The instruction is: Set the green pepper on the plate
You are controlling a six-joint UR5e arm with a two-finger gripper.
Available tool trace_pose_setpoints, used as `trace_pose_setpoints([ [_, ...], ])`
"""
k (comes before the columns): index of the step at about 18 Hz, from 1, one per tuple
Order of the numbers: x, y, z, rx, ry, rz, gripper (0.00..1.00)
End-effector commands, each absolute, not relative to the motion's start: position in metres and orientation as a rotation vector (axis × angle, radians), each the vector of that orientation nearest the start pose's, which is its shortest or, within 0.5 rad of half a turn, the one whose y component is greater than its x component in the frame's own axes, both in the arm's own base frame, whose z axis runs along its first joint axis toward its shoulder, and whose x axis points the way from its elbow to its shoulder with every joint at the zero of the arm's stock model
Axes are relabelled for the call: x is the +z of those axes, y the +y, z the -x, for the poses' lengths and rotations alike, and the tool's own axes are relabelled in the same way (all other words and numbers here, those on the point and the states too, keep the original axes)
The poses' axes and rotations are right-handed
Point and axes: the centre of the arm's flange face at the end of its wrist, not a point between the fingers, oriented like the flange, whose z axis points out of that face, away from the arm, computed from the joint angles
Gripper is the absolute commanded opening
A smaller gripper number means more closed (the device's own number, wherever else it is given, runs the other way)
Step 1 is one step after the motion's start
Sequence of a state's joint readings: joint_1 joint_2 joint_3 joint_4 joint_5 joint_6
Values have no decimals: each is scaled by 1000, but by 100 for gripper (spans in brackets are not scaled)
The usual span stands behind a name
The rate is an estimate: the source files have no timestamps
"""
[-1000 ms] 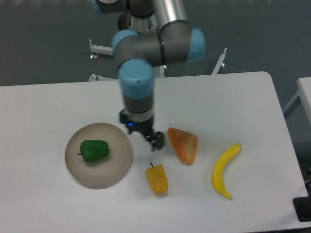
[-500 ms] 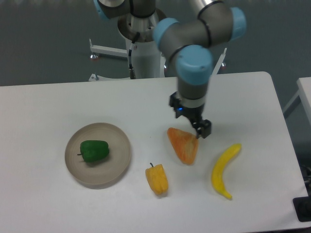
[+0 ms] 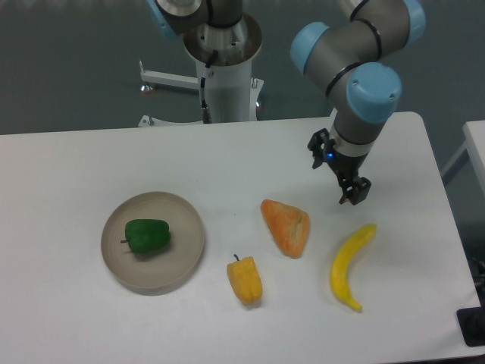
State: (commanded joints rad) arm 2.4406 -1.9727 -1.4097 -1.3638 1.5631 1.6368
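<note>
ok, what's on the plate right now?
Only the green pepper lies on the plate, left of its centre, stem end toward the left rim. The dish surface directly beneath the pepper is covered. The gripper is off to the right, above the banana.

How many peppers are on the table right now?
2. The green pepper lies on the plate at left; the yellow pepper sits on the table right of the plate, in front of the orange piece. None looks hidden.
</note>
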Motion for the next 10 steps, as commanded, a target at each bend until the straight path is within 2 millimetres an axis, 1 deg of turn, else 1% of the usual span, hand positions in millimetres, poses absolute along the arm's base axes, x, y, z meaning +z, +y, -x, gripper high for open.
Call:
trace_pose_setpoints([
  [4, 353, 521, 414, -30, 1202, 2932, 100],
  [10, 354, 522, 413, -27, 1204, 2930, 100],
])
